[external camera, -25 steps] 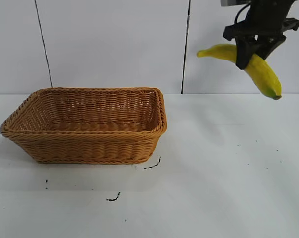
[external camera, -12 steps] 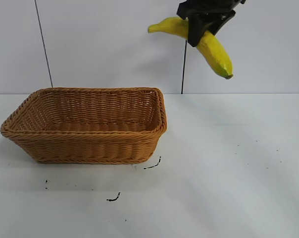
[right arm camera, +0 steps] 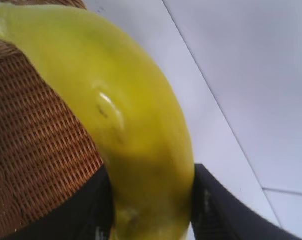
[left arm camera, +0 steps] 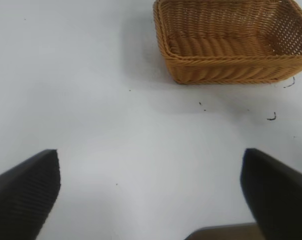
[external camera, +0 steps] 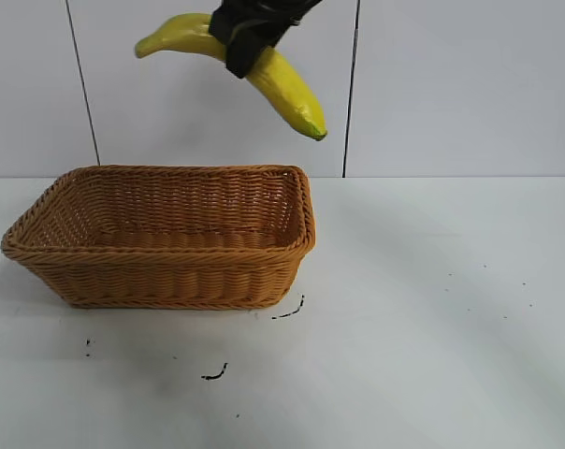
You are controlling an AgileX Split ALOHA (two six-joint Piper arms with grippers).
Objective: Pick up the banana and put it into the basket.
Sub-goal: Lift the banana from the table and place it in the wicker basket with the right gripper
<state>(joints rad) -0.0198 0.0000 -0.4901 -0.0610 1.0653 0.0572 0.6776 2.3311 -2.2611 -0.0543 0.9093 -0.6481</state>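
right pincer clamped on banana, carried from 3 o'clock to high above basket. lowering comes next, i judge. left pincer parked, spread wide.

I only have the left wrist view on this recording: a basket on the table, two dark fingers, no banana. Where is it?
Observer: The banana is in the air above the basket, gripped by the right gripper near its middle.
Operator: Is it level?
Observer: No. In the exterior view its greenish tip slopes down, over the basket's right end.
Operator: Does the grip look firm?
Observer: The right wrist view shows dark fingers pressed against both sides of the banana.
Operator: Anything already in the basket?
Observer: Nothing shows inside it.
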